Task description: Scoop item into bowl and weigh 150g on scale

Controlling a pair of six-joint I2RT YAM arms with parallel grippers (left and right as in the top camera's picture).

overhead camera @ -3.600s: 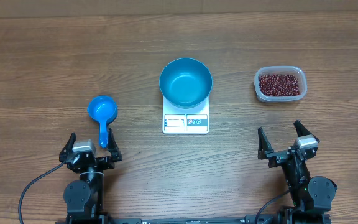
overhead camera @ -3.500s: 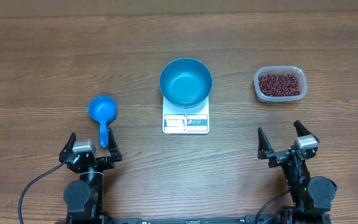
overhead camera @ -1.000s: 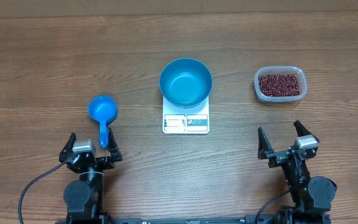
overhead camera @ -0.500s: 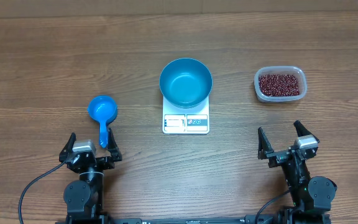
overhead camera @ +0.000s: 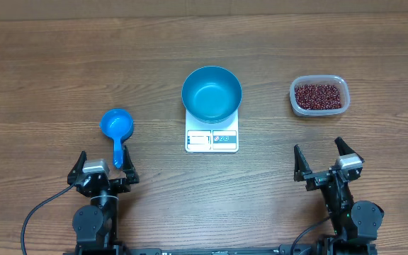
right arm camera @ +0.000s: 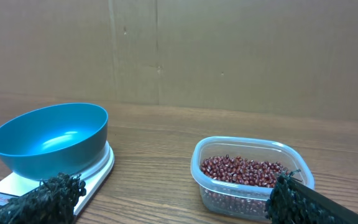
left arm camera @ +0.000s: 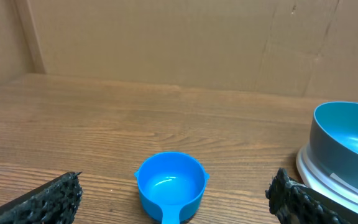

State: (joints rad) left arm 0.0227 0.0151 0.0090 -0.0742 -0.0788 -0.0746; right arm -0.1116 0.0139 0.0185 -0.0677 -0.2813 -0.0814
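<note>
No change vs prev: bowl (overhead camera: 212, 93) on scale (overhead camera: 212, 140), beans (overhead camera: 319, 96) in tub (overhead camera: 292, 95).

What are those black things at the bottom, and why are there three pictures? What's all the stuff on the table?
Those black things are two robot arms. Each ends in a pincer for grabbing: the left pincer and the right pincer. Both are open and hold nothing.

One picture comes from a camera looking straight down at the wooden table. The other two come from little cameras on the arms' wrists, so the dark bumpy bits in their bottom corners are the pincers seen up close.

On the table there is a bright blue scoop in front of the left arm. In the middle, an empty teal bowl sits on a white scale. On the right arm's side is a clear tub of small red-brown beans.
</note>
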